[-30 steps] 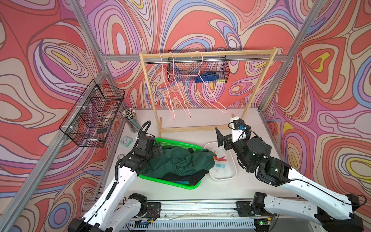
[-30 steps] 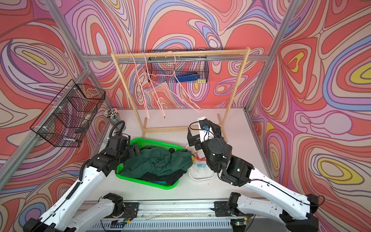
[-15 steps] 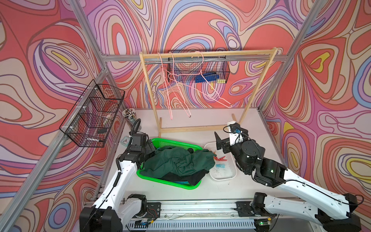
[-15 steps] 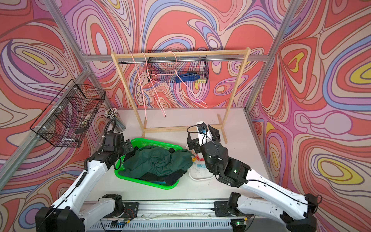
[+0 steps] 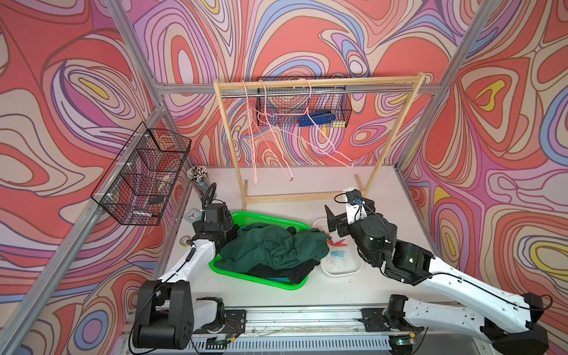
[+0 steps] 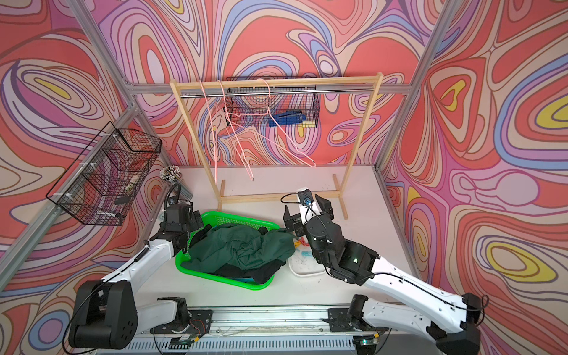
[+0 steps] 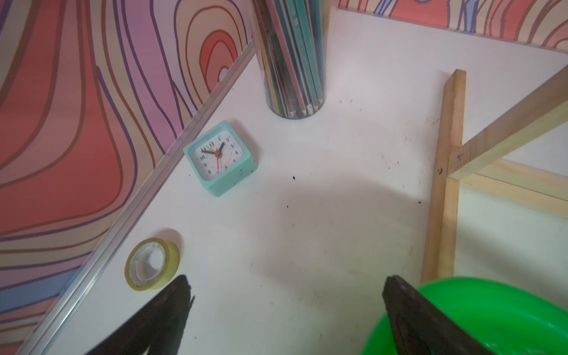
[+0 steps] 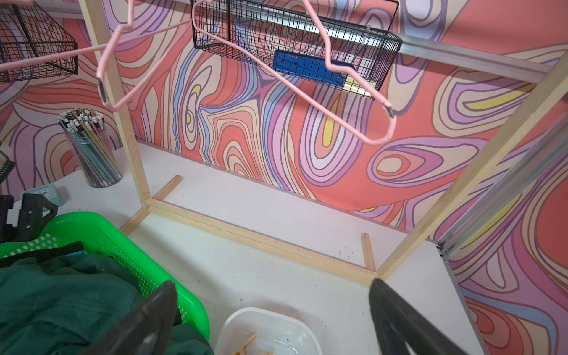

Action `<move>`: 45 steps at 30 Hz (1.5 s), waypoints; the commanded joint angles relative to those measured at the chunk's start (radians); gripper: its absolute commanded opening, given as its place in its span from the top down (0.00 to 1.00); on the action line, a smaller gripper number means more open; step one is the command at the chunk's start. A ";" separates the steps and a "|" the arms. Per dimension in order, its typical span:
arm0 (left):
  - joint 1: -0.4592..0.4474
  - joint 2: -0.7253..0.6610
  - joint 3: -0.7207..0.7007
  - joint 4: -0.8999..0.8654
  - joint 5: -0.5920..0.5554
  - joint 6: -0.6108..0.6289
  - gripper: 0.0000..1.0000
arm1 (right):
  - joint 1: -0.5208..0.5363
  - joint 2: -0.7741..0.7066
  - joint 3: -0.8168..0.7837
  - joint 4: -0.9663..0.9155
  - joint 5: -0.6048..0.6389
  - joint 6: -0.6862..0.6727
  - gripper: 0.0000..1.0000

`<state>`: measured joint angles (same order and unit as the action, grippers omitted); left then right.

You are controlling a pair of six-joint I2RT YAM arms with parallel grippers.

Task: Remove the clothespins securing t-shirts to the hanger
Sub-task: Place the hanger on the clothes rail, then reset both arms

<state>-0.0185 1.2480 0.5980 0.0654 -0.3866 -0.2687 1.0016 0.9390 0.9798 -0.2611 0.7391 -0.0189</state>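
Three empty pink hangers (image 5: pixel 326 145) hang on the wooden rack (image 5: pixel 316 84). The t-shirts lie heaped in a green basket (image 5: pixel 264 282), the dark green one (image 5: pixel 270 246) on top of the black one (image 5: pixel 295 273). Red (image 5: pixel 336 243) and light blue clothespins (image 5: pixel 337 254) lie in a white tray (image 5: pixel 341 272). My left gripper (image 7: pixel 285 281) is open and empty beside the basket's far left corner. My right gripper (image 8: pixel 273 284) hovers open and empty above the tray's far edge, its fingers (image 6: pixel 287 216) spread wide.
A pencil cup (image 5: pixel 198 178), a small teal clock (image 7: pixel 219 158) and a tape roll (image 7: pixel 152 264) sit by the left wall. Wire baskets hang on the left wall (image 5: pixel 141 175) and behind the rack (image 5: pixel 304 107). The rack's foot bar (image 8: pixel 261 242) crosses the table behind the basket.
My left arm has folded back, pulling its gripper off the basket towards the left wall. My right gripper has sunk slightly towards the tray. The hangers have swung.
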 commanded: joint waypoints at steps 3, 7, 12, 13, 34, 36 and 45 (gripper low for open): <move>0.043 0.087 -0.067 0.300 0.064 0.079 0.00 | -0.011 -0.006 -0.013 -0.031 0.003 0.046 0.02; 0.049 0.148 -0.103 0.404 0.108 0.126 0.00 | -0.033 0.008 -0.033 -0.016 -0.008 0.061 0.02; 0.053 0.153 -0.136 0.509 0.177 0.140 0.00 | -0.100 0.035 -0.052 0.006 -0.072 0.111 0.02; 0.054 0.158 -0.141 0.525 0.190 0.142 0.00 | -0.121 0.044 -0.053 0.006 -0.093 0.123 0.02; 0.055 0.278 -0.208 0.767 0.494 0.248 0.00 | -0.602 0.258 -0.100 0.096 -0.365 0.297 0.02; 0.055 0.294 -0.228 0.836 0.487 0.243 0.00 | -0.646 0.264 -0.122 0.137 -0.382 0.298 0.02; 0.055 0.284 -0.241 0.845 0.401 0.205 0.00 | -0.775 0.322 -0.210 0.330 -0.385 0.216 0.02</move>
<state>0.0345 1.5089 0.3874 0.9405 0.0559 -0.0765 0.2478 1.2350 0.7860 -0.0185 0.3580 0.2356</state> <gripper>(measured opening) 0.998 0.983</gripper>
